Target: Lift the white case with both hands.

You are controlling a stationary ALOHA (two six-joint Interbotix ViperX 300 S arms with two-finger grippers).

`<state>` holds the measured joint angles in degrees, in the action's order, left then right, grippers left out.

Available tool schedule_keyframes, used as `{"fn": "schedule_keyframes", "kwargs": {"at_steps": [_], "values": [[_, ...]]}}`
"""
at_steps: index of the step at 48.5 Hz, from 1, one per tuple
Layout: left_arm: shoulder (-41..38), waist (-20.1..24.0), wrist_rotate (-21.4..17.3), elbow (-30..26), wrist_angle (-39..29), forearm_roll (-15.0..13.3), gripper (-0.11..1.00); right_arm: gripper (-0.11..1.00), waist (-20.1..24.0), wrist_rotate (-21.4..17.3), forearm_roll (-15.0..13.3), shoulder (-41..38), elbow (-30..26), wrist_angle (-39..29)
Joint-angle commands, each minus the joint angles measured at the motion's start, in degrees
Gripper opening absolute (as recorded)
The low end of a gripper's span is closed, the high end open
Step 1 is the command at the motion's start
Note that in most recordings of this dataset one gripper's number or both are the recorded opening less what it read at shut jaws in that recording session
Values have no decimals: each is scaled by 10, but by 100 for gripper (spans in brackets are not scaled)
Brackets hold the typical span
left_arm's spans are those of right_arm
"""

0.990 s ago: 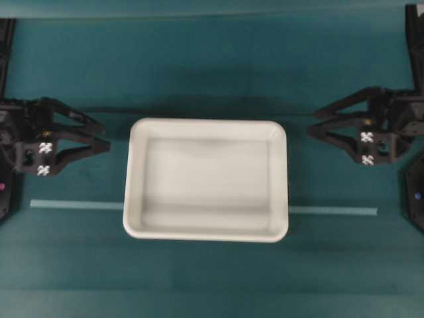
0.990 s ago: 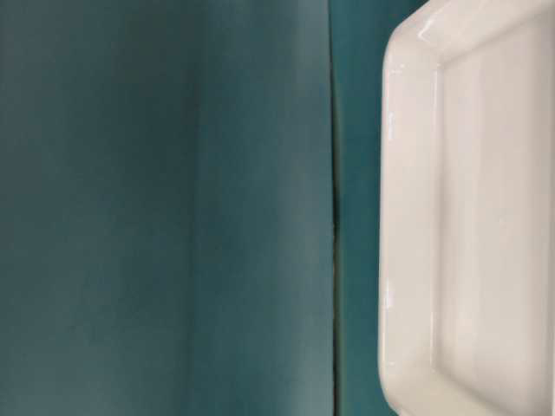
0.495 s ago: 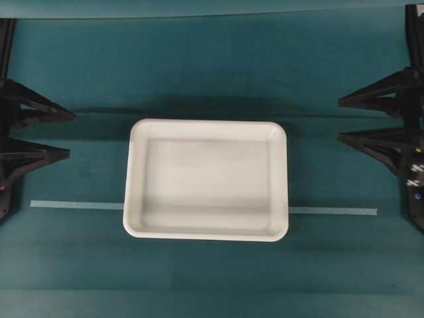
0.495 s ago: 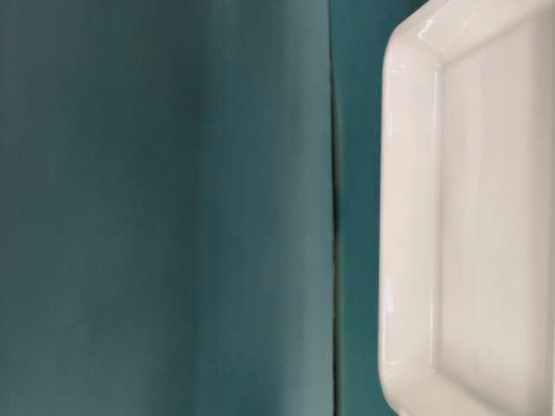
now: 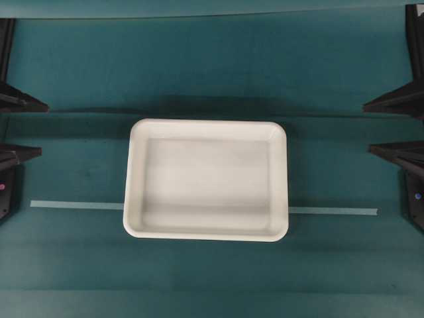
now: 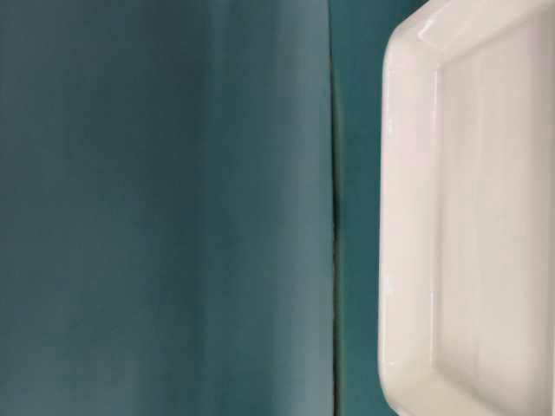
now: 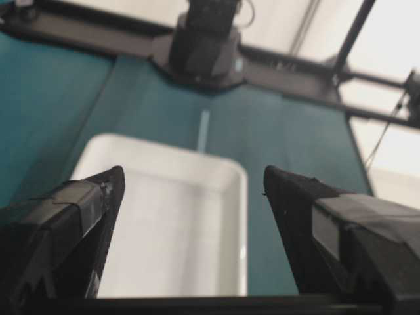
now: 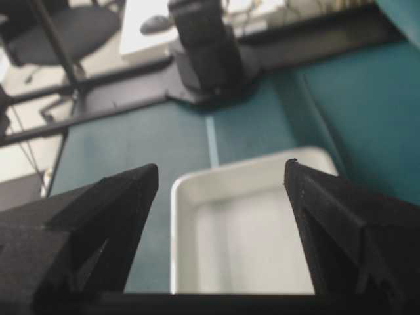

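Glossy white case [image 5: 205, 179], rounded corners, left gripper [image 5: 23, 127] and right gripper [image 5: 391, 127] spread apart.

We see a teal table [image 5: 212, 66] crossed by a pale tape strip [image 5: 73, 205]; beyond its edge, a dark office chair [image 8: 59, 29] stands on a light floor [image 8: 26, 157].

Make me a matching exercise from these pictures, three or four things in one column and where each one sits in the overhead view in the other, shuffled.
Things:
1. white case
2. left gripper
3. right gripper
4. pale tape strip

Places:
A. right edge, open, clear of the case
B. middle of the teal table
C. left edge, open, clear of the case
D. passing under the case

Pairs: 1-B, 2-C, 3-A, 4-D
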<state>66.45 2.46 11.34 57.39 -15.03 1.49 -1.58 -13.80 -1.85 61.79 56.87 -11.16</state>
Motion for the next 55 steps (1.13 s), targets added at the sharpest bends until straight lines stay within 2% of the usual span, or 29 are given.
{"fn": "schedule_keyframes", "kwargs": {"at_steps": [1,13,55], "values": [[-10,-2,-12,-17,-2,2,91,84,2,16,-3,3,-5,-2],[-9,-11,-25,-18,1,2,91,84,1,59,-3,10,-4,-3],[-11,-17,-30,-15,25,2,88,84,2,58,0,11,0,13]]}}
